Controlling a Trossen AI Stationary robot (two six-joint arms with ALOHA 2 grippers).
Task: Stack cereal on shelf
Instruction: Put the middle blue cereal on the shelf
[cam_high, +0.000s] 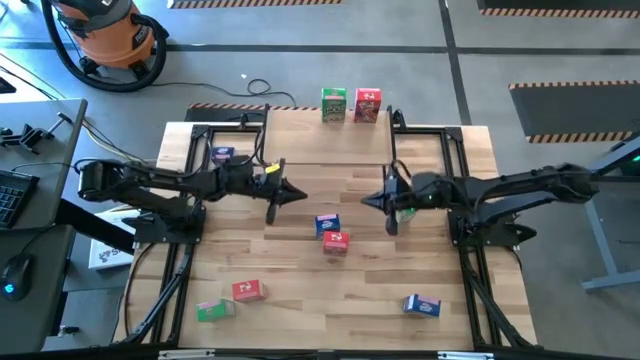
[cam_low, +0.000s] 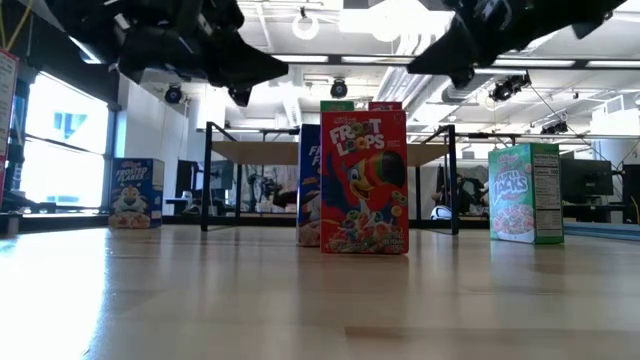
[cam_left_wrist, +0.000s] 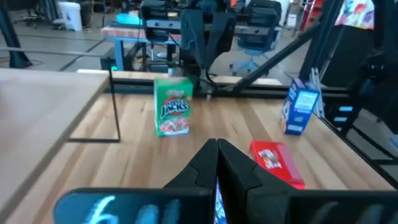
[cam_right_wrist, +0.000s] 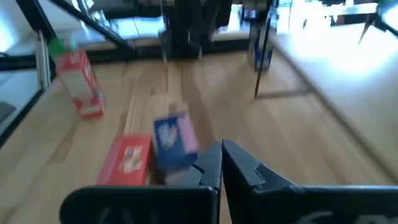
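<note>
The shelf (cam_high: 327, 140) stands at the table's far middle; a green box (cam_high: 333, 103) and a red box (cam_high: 367, 105) stand on its far edge. A blue box (cam_high: 327, 224) and a red box (cam_high: 336, 241) sit at mid-table, between and just nearer than the two grippers. A green box (cam_left_wrist: 172, 106) stands upright beside my right gripper. My left gripper (cam_high: 300, 196) is shut and empty, raised above the table left of centre. My right gripper (cam_high: 365, 203) is shut and empty too, raised and facing it from the right.
Another blue box (cam_high: 222, 154) stands left of the shelf. A red box (cam_high: 248, 290) and a green box (cam_high: 212, 310) are at the near left, and a blue box (cam_high: 422, 305) lies at the near right. Bare tabletop (cam_high: 330, 300) shows between these.
</note>
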